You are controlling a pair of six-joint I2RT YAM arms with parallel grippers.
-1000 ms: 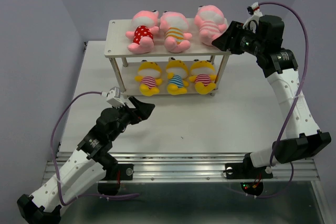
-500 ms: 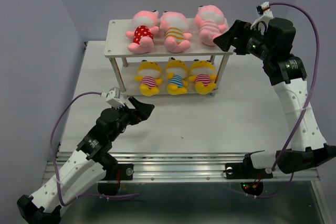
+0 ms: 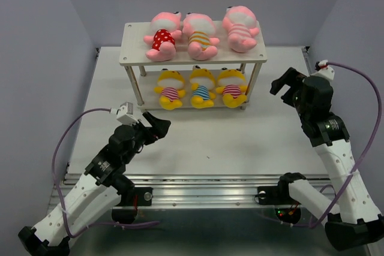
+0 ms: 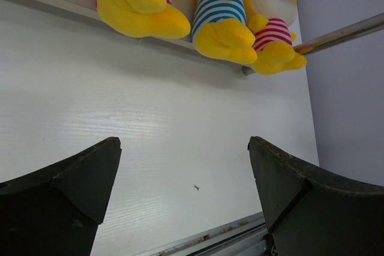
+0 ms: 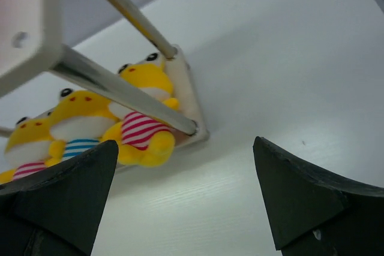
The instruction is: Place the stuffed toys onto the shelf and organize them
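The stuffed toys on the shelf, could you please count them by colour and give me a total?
Pink stuffed toys: 3, on the top board of the shelf
Yellow stuffed toys: 3, on the lower board
Total: 6

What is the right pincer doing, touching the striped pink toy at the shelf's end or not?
Apart. The top external view shows the right pincer out to the right of the shelf, bare table between it and that pink toy.
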